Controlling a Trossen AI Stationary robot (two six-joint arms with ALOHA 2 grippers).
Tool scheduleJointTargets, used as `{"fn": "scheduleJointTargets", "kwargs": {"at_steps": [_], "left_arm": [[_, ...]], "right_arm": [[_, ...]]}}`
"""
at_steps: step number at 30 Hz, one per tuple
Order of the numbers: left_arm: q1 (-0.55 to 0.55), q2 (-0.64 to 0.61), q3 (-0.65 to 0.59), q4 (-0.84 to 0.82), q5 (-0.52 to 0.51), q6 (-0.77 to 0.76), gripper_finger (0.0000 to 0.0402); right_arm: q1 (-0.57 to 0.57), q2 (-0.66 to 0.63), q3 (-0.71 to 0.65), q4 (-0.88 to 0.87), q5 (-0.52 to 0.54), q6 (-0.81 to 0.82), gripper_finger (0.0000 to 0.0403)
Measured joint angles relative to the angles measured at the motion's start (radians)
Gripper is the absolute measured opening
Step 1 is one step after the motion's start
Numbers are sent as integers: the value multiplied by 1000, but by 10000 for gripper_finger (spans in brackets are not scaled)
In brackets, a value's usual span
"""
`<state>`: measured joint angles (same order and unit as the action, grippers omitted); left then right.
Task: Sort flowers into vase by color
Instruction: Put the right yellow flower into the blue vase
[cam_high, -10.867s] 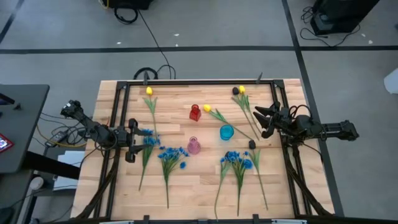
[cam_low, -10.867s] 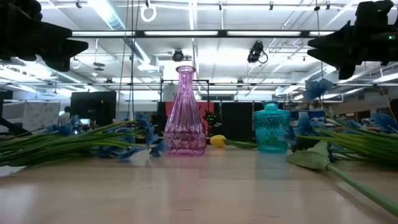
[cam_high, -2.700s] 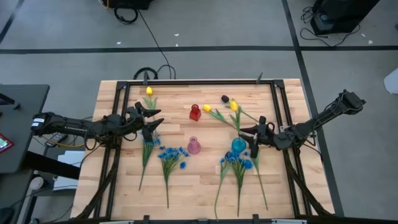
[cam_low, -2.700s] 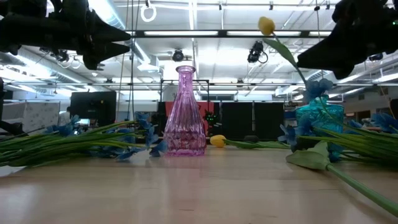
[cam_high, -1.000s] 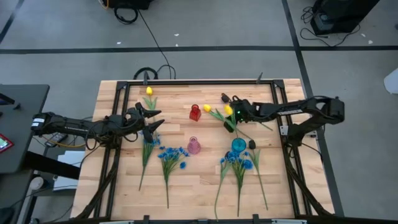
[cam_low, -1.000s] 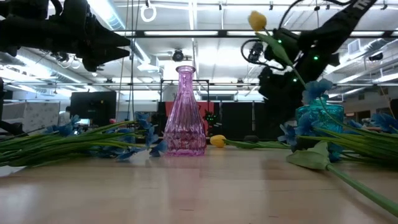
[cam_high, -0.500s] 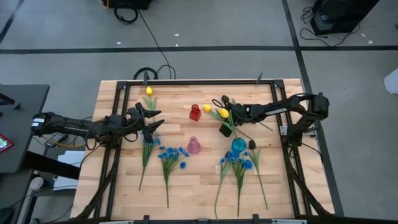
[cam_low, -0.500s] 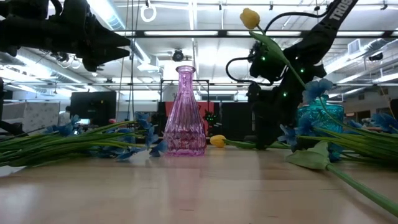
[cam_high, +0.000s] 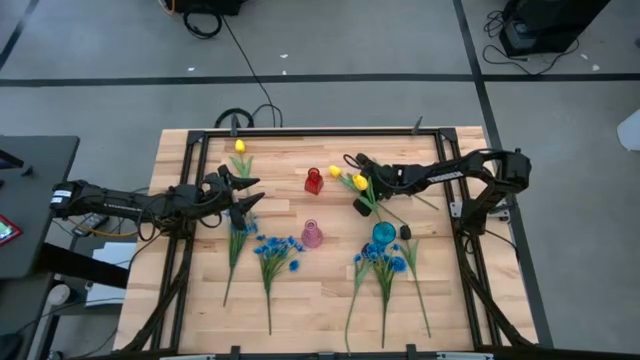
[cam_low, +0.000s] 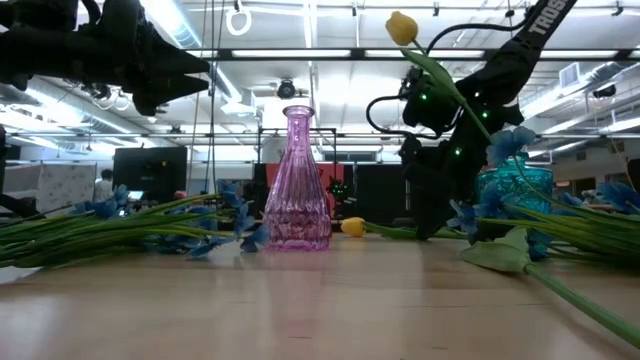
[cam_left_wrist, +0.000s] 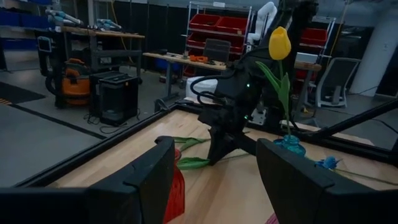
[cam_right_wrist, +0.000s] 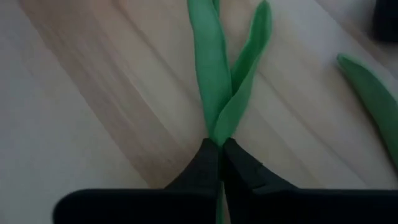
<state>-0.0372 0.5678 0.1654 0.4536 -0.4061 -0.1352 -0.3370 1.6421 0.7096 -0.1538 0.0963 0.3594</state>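
**Tulip stem clamped by right gripper**

Tulip leaves of a yellow tulip lying on the table run straight out ahead of the right gripper, whose jaws are closed on the stem just below the leaves. Another yellow tulip stands in the teal vase, just beside this gripper. Left gripper hovers well apart, jaws partly open and holding nothing; the red vase sits ahead of them. Blue blossom bunches lie near the pink vase.

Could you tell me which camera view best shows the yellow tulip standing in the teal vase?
The left wrist view: the yellow tulip stands unobstructed, stem entering the teal vase. The low view shows it beside the right arm; the high view shows it small; the right wrist view misses it.
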Motion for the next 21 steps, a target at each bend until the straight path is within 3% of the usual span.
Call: {"fn": "scheduleJointTargets", "kwargs": {"at_steps": [10, 21], "left_arm": [[0, -6, 0, -30, 17, -10, 232], [0, -6, 0, -32, 15, -33, 232]], "right_arm": [[-130, -128, -6, -18, 0, -86, 19], [-224, -591, -5, -46, 100, -182, 19]]}}
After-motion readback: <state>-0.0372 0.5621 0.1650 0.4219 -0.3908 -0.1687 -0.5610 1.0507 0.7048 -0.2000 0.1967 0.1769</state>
